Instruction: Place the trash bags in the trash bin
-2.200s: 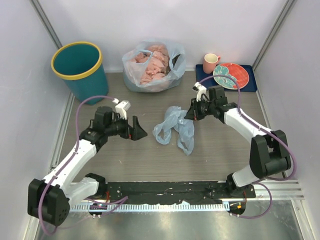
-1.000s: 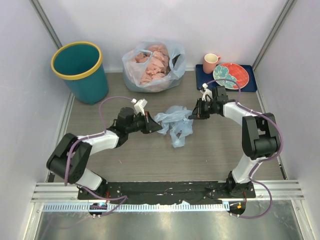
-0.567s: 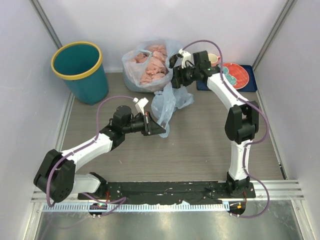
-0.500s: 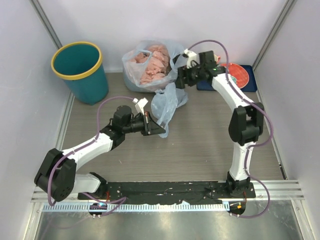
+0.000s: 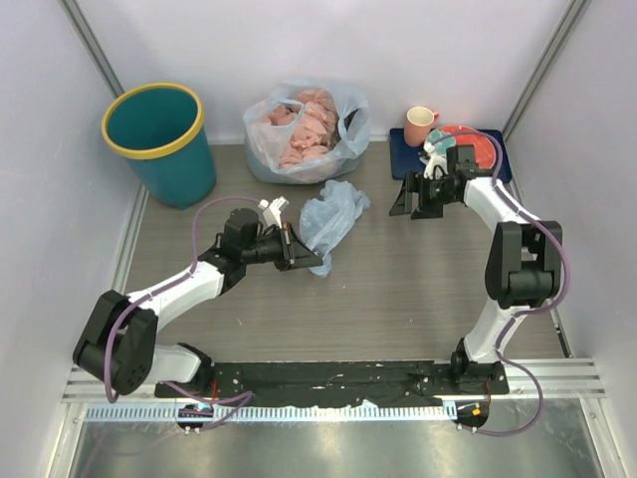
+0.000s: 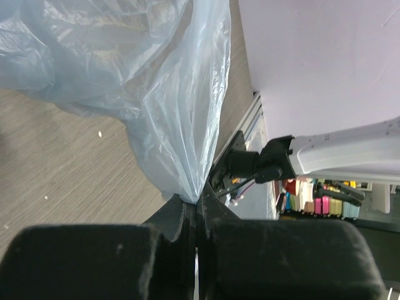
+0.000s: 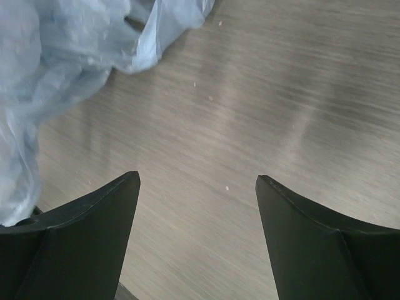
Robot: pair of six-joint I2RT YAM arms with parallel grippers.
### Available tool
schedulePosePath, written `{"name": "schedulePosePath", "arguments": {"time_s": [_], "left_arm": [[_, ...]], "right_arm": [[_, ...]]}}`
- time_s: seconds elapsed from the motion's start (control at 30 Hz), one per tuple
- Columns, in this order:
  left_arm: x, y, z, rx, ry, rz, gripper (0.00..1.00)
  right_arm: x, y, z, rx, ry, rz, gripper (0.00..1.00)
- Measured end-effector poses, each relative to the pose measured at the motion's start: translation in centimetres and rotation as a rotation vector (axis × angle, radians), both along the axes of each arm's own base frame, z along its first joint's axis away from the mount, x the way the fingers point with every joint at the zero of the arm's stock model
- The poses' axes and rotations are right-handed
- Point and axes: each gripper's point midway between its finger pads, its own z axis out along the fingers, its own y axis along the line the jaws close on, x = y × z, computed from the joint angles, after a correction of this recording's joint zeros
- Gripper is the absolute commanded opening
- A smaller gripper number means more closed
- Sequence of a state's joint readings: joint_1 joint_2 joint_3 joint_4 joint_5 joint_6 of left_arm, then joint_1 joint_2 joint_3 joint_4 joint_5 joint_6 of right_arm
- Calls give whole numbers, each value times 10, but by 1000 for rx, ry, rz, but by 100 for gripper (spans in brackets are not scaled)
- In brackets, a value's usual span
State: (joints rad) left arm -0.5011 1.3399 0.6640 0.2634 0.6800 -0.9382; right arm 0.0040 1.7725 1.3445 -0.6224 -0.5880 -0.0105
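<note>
The trash bin (image 5: 184, 171) stands upright at the far left corner of the table (image 5: 398, 299), its mouth open to the overhead view. I place everything else from it.

To the right of the bin and nearer my bases, my left pincer (image 5: 311, 262) is held well above the wood. Its fingers are pressed together on a gathered corner of the light-blue trash bag (image 5: 333, 211). In my left wrist view the film (image 6: 144, 81) narrows to a tight pleat and disappears into the seam where the black fingers (image 6: 181, 219) meet. The pincer (image 6: 196, 215) is clamped on that pleat with no gap showing.

The bag itself hangs from my left pincer, well to the right of the bin and outside it. It is just past my left fingertips, on the far side of them.

Farther back, to the right of the bin and against the rear wall, sits a clear bag of pink lumps (image 5: 304, 129).

Farther right, well away from the bin, my right pincer (image 5: 403, 204) hovers with its fingers spread apart. My right wrist view shows bare wood between the two tips (image 7: 197, 181). The blue film (image 7: 56, 56) lies off to one side, and those fingers do not touch it.

Farthest from the bin, at the back right, a pink mug (image 5: 419, 124) stands on a blue mat (image 5: 403, 159). Beside it is a patterned plate (image 5: 482, 147), partly hidden by my right arm.
</note>
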Motion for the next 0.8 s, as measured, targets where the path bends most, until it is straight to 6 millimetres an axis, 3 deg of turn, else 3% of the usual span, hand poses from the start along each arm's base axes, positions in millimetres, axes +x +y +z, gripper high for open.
{"name": "schedulePosePath", "arguments": {"time_s": [0.4, 0.7, 0.8], "left_arm": [[-37, 16, -16, 64, 21, -87, 0], [-43, 23, -25, 71, 49, -88, 0], [-43, 25, -25, 68, 51, -84, 0]], "right_arm": [[56, 59, -48, 75, 56, -169, 78], [60, 85, -74, 16, 66, -174, 70], [65, 86, -76, -6, 50, -184, 61]]}}
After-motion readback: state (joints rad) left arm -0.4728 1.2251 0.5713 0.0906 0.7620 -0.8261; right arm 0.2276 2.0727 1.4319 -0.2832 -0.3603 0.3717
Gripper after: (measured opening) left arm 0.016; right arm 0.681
